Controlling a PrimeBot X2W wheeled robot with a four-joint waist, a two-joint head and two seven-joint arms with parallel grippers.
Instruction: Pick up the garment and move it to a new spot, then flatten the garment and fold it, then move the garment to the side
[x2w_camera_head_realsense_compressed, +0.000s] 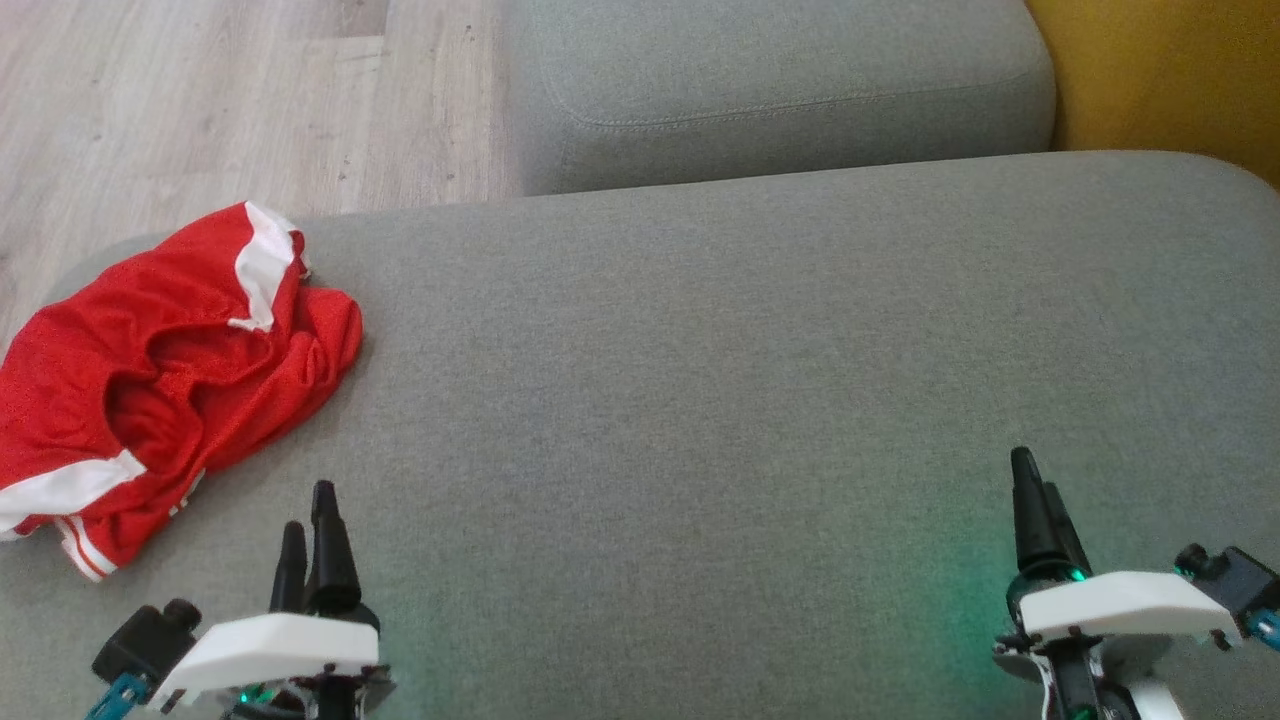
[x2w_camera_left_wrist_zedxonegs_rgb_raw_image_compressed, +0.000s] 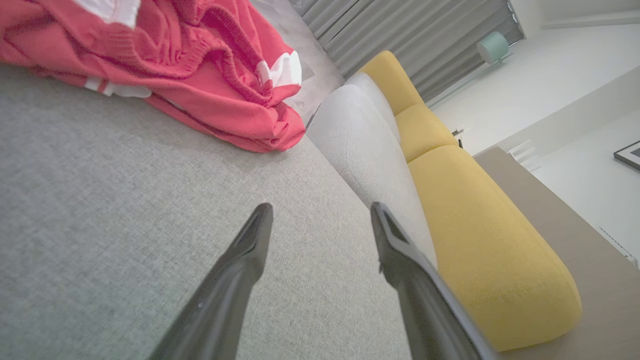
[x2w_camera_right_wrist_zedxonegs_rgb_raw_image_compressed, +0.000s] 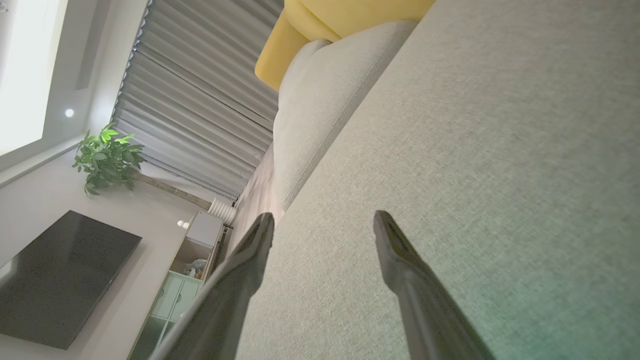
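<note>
A crumpled red garment (x2w_camera_head_realsense_compressed: 170, 380) with white bands lies bunched at the left end of the grey sofa seat (x2w_camera_head_realsense_compressed: 700, 380), partly over its left edge. In the left wrist view the red garment (x2w_camera_left_wrist_zedxonegs_rgb_raw_image_compressed: 200, 65) lies ahead and to the upper left. My left gripper (x2w_camera_head_realsense_compressed: 308, 510) hovers open just below and to the right of it, nothing between its fingers (x2w_camera_left_wrist_zedxonegs_rgb_raw_image_compressed: 250, 240). My right gripper (x2w_camera_head_realsense_compressed: 1035, 475) stands open over bare cushion at the lower right, far from the garment, its fingers (x2w_camera_right_wrist_zedxonegs_rgb_raw_image_compressed: 390, 240) apart.
A grey cushion (x2w_camera_head_realsense_compressed: 780, 90) sits behind the seat, with a yellow one (x2w_camera_head_realsense_compressed: 1170, 70) at the back right. Wooden floor (x2w_camera_head_realsense_compressed: 180, 110) lies beyond the seat's left end. The right wrist view shows a television (x2w_camera_right_wrist_zedxonegs_rgb_raw_image_compressed: 60, 280), a plant (x2w_camera_right_wrist_zedxonegs_rgb_raw_image_compressed: 105, 160) and curtains.
</note>
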